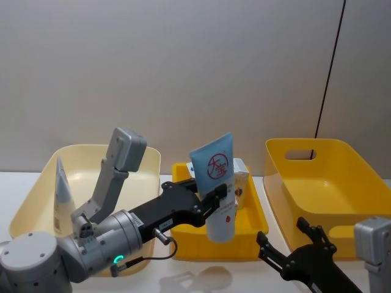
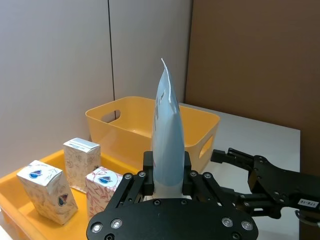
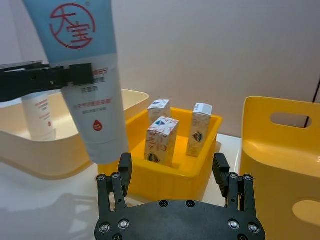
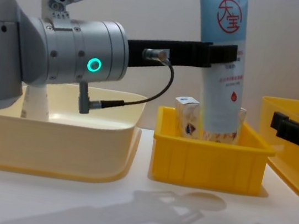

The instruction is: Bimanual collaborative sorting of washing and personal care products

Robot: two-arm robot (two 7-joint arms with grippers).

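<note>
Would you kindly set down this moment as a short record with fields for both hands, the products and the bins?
left hand: shut on light-blue tube, held upright over the middle tray, crimped end up
right hand: open, holding nothing, low in front of the yellow bin
middle tray: three white cartons, upright
cream bin: second tube, standing at its left side
</note>
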